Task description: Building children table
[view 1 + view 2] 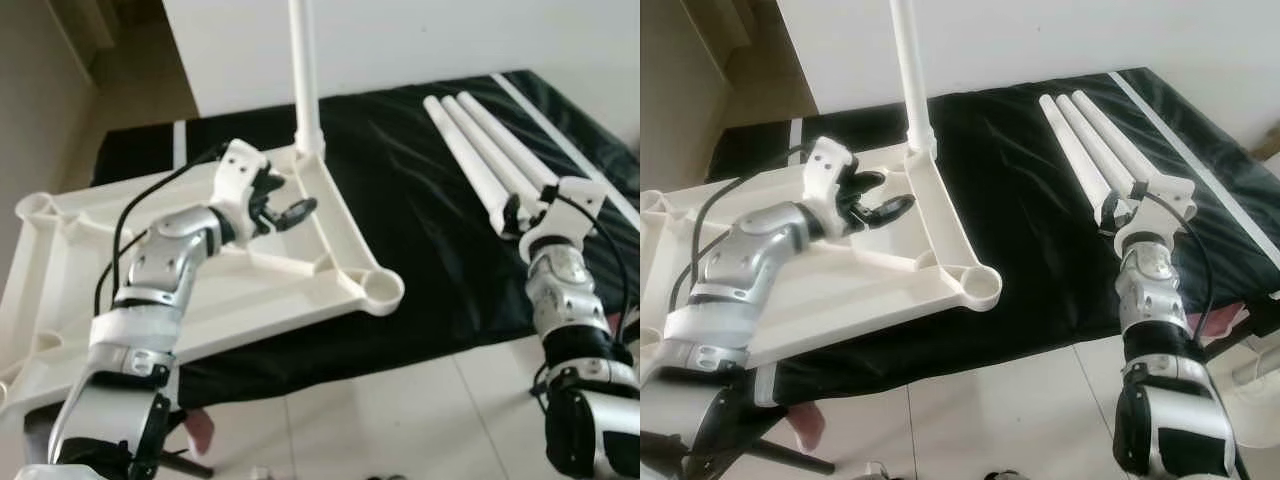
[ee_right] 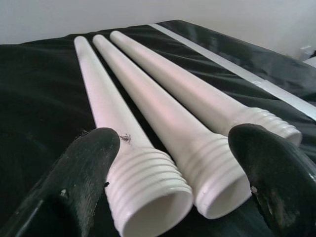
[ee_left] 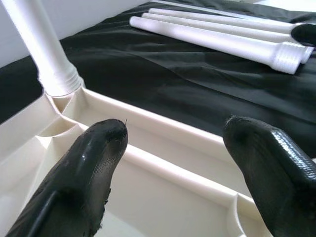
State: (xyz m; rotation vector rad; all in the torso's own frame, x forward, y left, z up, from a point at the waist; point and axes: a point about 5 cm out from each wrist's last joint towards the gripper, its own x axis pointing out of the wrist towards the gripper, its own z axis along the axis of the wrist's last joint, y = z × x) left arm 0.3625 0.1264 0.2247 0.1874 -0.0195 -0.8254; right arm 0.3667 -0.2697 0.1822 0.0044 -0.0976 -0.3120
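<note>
You lose the top of the one fitted table leg (image 1: 305, 70) off the upper edge of the left eye view, and the white tabletop (image 1: 330, 235), lying underside up, runs out past the left edge, so you cannot see all of its near left corner. Its near right corner socket (image 1: 384, 290) sits open at centre frame. The surface under everything is draped in a black sheet (image 1: 420, 230); what lies beneath the sheet cannot be told.

Your left arm reaches in from the lower left, bent at the elbow, and its left tool (image 1: 290, 212) hovers over the ribbed underside just below the fitted leg's base. In the left wrist view its fingers (image 3: 91, 168) are spread apart with nothing between them, above an inner rib.

Three loose table legs (image 1: 475, 140) lie side by side at upper right on the sheet, threaded ends toward you. Your right arm rises from the lower right, and the right tool (image 2: 173, 197) sits at those threaded ends. In the right wrist view its fingers (image 2: 84, 168) are spread wide, straddling two leg ends; contact cannot be made out.
</note>
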